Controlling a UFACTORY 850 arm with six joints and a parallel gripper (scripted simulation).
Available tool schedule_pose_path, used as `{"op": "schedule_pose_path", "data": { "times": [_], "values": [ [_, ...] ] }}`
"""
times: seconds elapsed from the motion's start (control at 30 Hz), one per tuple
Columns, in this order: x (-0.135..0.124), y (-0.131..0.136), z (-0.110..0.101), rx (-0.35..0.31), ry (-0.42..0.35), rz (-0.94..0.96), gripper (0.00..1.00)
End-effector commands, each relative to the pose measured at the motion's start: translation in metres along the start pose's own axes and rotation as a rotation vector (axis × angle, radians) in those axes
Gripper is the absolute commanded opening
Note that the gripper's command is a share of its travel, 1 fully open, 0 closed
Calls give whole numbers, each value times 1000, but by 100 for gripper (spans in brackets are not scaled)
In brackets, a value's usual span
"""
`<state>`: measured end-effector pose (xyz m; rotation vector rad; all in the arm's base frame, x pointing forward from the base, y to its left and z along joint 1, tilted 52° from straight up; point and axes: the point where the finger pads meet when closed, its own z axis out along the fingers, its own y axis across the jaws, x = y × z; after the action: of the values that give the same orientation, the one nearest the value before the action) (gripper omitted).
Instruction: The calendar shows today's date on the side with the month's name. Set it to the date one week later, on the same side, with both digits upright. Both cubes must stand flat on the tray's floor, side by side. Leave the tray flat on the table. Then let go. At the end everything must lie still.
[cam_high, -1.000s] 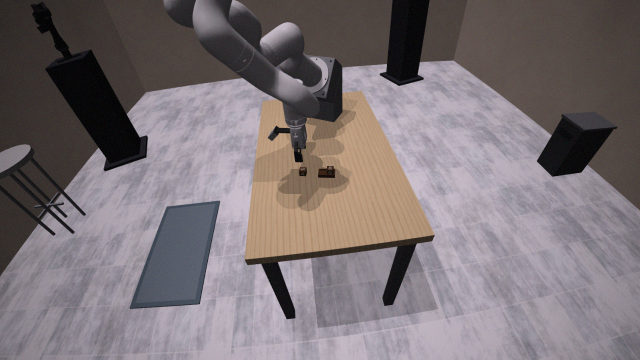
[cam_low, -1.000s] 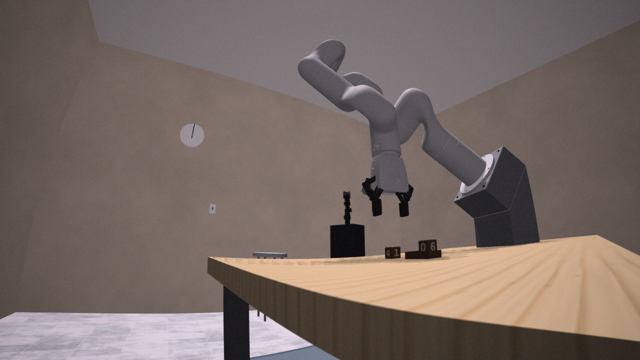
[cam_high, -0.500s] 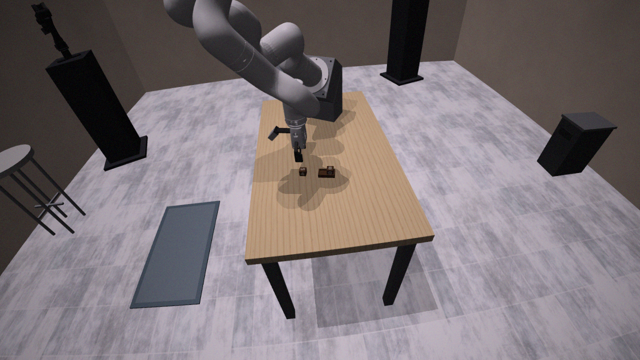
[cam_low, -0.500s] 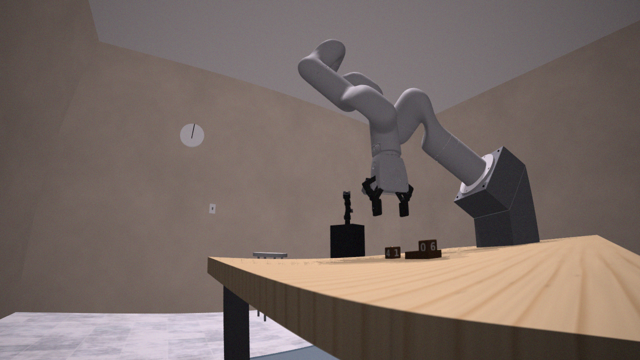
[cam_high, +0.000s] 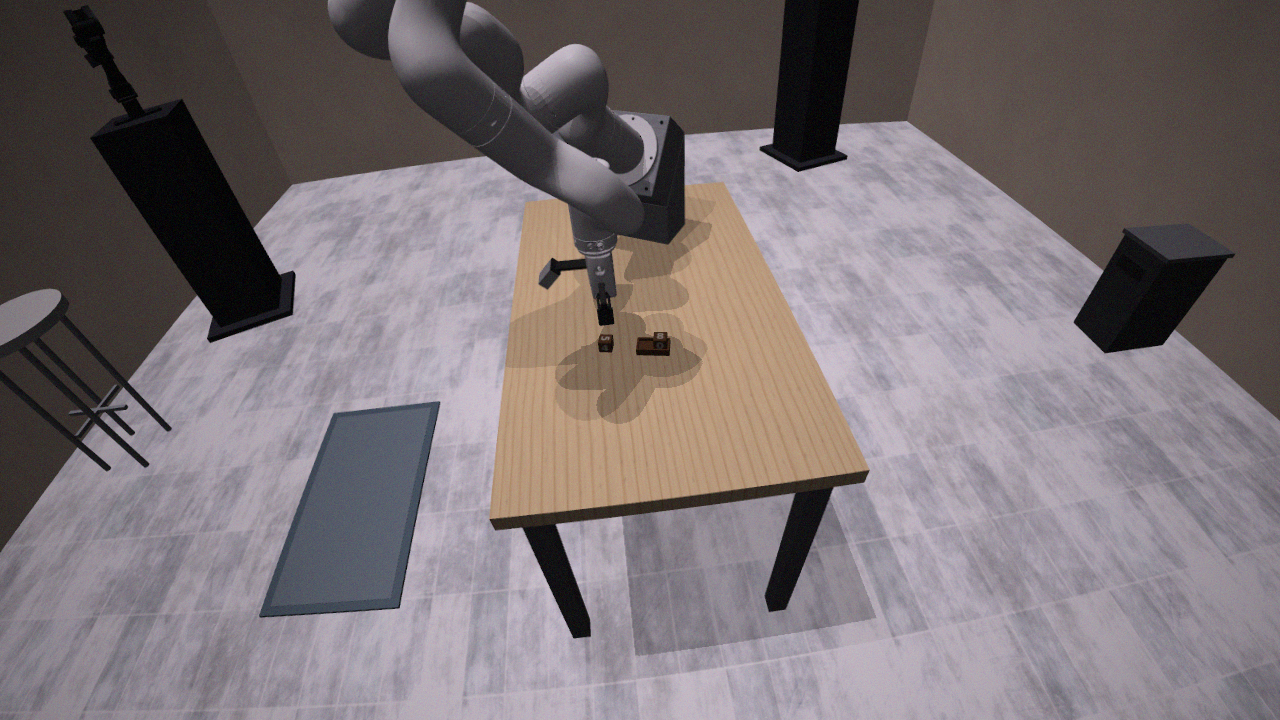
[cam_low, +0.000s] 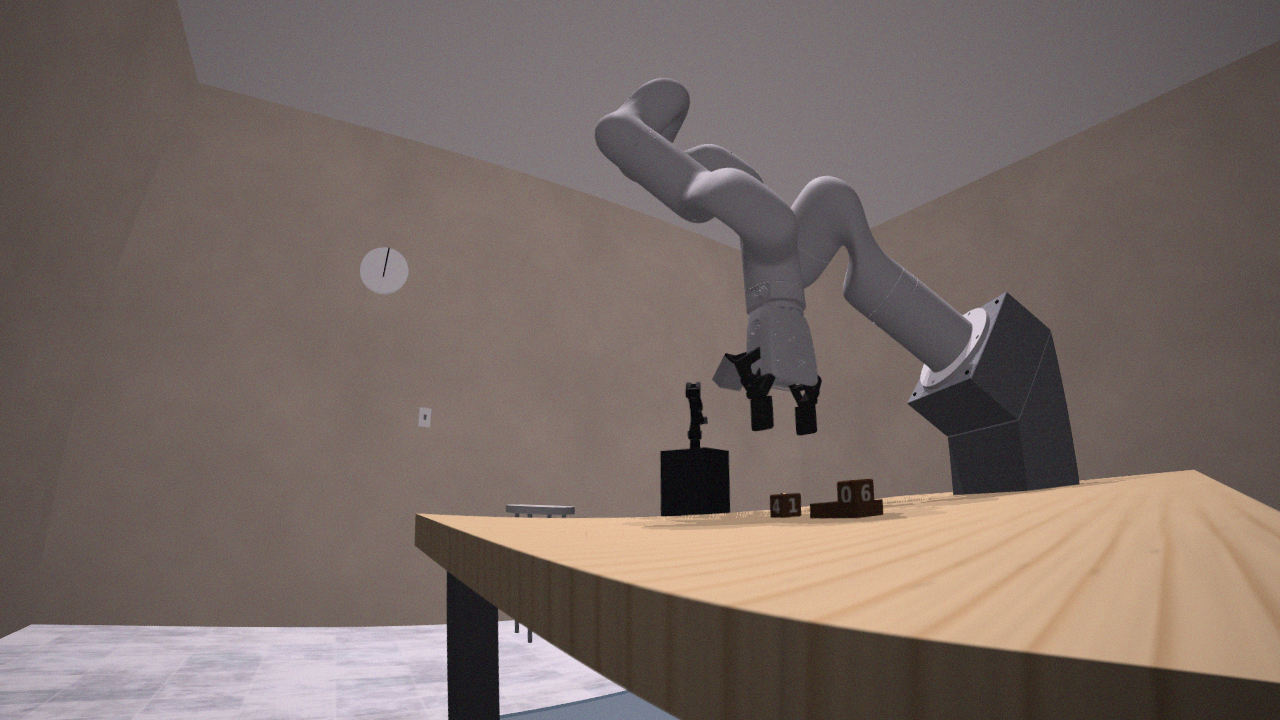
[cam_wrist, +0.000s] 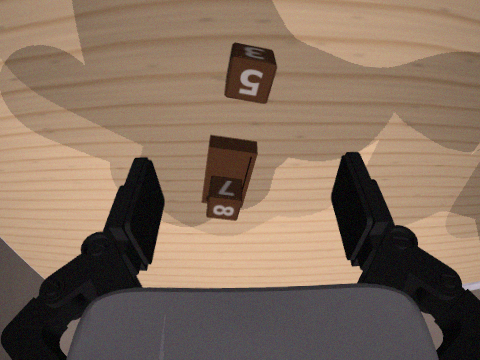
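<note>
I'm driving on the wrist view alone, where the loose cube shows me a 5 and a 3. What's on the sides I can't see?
Observer: The exterior view shows a 4 and a 1 on the loose cube.
Operator: And the cube in the tray? I get 7 and 8.
Observer: From the exterior, the cube in the tray shows 0 and 6.
Operator: How high are my fingertips?
Observer: The open gripper hangs above both cubes, with a visible gap beneath it.

We see that the gripper (cam_high: 605, 313) (cam_low: 784, 420) (cam_wrist: 247, 176) has turned a little about its own length. From the exterior, the fingers now look closer together than they did, the one farther from the arm's base having shifted most toward its mate. We also notice the grey block (cam_high: 547, 274) (cam_low: 726, 374) on the gripper's side, above and beside the fingers, now sticking out more plainly in that view.
</note>
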<state>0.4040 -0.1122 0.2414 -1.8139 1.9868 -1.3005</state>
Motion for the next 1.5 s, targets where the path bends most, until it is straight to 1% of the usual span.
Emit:
{"op": "schedule_pose_path", "data": {
  "times": [0.0,0.17,0.27,0.33,0.4,0.73,0.83,0.87,0.9,1.3,1.37,1.43,1.47],
  "values": [
    [-6,-2,1,-8,2,-162,100],
    [-11,-4,1,-9,1,-312,100],
    [-12,-5,2,-9,0,-335,100],
    [-16,-6,2,-9,0,-438,100],
    [-17,-6,2,-9,-1,-467,100],
    [-27,-10,3,-8,-3,-762,100],
    [-28,-10,3,-8,-3,-765,100],
    [-31,-11,3,-8,-4,-846,100],
    [-32,-11,3,-8,-4,-885,100],
    [-44,-14,4,-7,-6,-1211,100],
    [-44,-14,4,-7,-6,-1211,100],
    [-49,-15,4,-7,-7,-1316,100],
    [-49,-15,4,-7,-7,-1339,100]
  ]
}}
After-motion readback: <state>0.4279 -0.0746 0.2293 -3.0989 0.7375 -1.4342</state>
